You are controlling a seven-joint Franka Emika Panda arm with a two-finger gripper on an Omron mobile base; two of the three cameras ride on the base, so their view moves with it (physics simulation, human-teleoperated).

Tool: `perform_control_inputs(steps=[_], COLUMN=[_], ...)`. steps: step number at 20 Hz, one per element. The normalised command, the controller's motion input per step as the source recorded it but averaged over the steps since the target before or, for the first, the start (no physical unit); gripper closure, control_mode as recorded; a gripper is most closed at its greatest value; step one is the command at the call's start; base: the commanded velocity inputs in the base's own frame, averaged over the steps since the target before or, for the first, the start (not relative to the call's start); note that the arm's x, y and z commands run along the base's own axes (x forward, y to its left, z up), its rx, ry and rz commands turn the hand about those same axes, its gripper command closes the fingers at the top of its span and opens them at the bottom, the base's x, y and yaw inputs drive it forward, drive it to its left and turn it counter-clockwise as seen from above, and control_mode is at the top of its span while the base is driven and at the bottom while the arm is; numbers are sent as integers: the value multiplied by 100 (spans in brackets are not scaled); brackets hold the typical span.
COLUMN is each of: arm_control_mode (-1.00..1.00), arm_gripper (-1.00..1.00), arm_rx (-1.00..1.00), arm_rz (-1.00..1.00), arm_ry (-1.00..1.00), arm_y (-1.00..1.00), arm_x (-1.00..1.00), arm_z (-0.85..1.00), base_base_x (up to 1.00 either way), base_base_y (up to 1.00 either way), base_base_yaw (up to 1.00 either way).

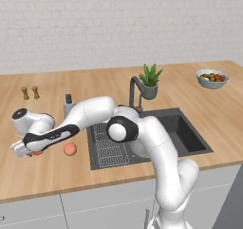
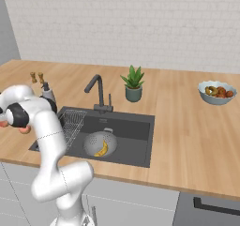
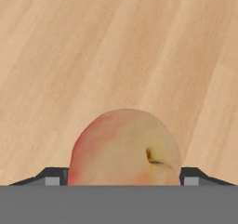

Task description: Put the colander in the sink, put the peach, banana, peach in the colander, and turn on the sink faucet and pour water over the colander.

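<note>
A peach [image 3: 124, 148] lies on the wooden counter left of the sink [image 1: 187, 133]. My gripper [image 1: 29, 152] is down over it, closed, with its two fingertips [image 3: 55, 179] against either side of the fruit. Another peach [image 1: 70, 149] rests on the counter between my hand and the sink. In the sink sits the silvery colander [image 2: 100, 143] with the yellow banana [image 2: 101, 148] inside it. In the left base view my arm hides most of the colander. The dark faucet [image 2: 96, 90] stands behind the basin, and no water runs from it.
A wire rack [image 2: 72, 122] fills the sink's left part. A soap dispenser [image 1: 68, 106] and two small shakers [image 1: 29, 92] stand behind my hand. A potted plant [image 1: 150, 81] is behind the sink, and a bowl of fruit [image 1: 212, 78] stands far right.
</note>
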Motion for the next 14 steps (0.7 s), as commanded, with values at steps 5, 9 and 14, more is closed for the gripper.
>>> perform_control_inputs(steps=[5, 9, 14], arm_control_mode=[-100, -100, -100], arm_gripper=[100, 100, 100], arm_rx=[5, 6, 1], arm_rz=[-15, -23, -35], arm_ry=[-1, -18, -7], arm_y=[-34, -59, -75], arm_x=[-1, -23, -11], arm_z=[-18, 51, 76], base_base_x=[0, 0, 0], base_base_y=[0, 0, 0], base_base_yaw=[0, 0, 0])
